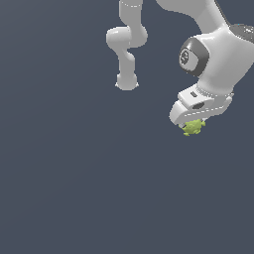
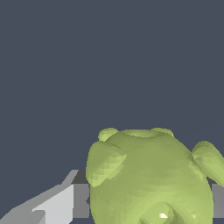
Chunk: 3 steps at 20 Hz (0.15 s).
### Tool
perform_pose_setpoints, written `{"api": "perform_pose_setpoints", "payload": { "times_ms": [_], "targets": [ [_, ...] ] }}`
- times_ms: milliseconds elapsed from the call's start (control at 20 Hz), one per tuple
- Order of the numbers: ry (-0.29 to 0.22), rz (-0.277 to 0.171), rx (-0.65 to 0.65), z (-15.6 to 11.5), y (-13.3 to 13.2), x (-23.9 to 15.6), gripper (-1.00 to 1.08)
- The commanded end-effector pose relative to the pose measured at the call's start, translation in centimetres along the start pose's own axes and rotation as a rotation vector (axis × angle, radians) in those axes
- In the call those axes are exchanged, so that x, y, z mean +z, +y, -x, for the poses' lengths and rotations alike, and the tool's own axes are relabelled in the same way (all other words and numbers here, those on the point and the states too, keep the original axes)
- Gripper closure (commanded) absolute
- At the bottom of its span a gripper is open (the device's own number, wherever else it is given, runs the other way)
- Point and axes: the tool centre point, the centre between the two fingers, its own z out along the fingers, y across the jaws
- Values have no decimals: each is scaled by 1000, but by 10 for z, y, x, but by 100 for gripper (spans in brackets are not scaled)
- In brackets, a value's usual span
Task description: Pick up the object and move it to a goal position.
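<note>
The object (image 1: 193, 127) is a small yellow-green knobbly lump. It sits right under my white gripper (image 1: 194, 124) at the exterior view's right, and only its lower part shows below the hand. In the wrist view the object (image 2: 151, 179) fills the space between my fingers (image 2: 57, 205), which press on it from both sides. The gripper is shut on the object and holds it above the dark floor. No goal marker shows in either view.
The arm's white base and lower links (image 1: 126, 44) stand at the back, middle of the exterior view. The plain dark grey floor (image 1: 74, 173) spreads all around.
</note>
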Motion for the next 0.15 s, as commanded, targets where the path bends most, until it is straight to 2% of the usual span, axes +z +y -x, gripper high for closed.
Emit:
{"api": "perform_pose_setpoints", "payload": {
  "times_ms": [0, 100],
  "targets": [
    [-1, 0, 2, 0, -4, -5, 108],
    [-1, 0, 2, -1, -5, -6, 108]
  ]
}}
